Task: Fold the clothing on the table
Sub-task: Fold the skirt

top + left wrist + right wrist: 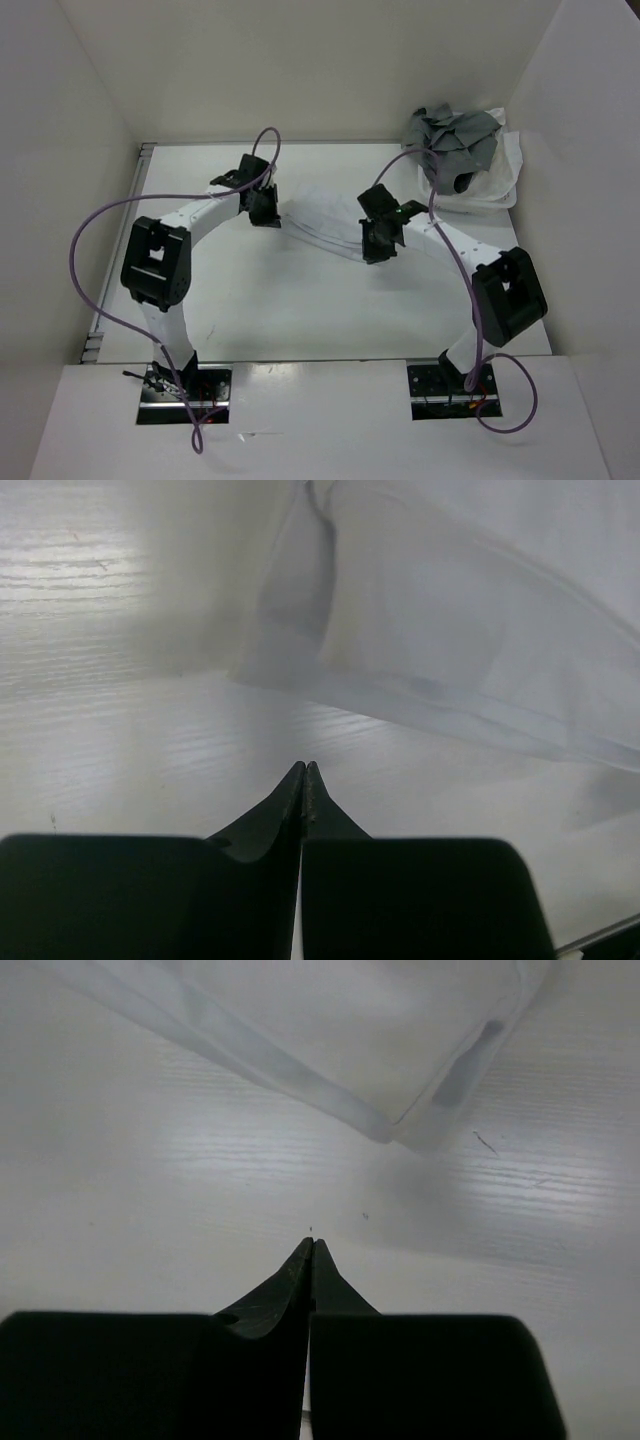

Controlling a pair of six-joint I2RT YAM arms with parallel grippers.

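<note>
The clothing (322, 222), a small white garment, lies crumpled on the white table (300, 310) between my two grippers. At its left end is my left gripper (266, 212); in the left wrist view its jaws (305, 768) are pressed together with nothing between them, and the clothing (450, 650) lies just ahead of the tips. At the garment's right end my right gripper (374, 243) is also shut and empty (313, 1244), over bare table, with a corner of the clothing (350, 1030) a short way in front.
A heap of grey garments (452, 138) sits at the back right corner on a white sheet or bag (495, 185). White walls enclose the table at the left, back and right. Purple cables loop from both arms.
</note>
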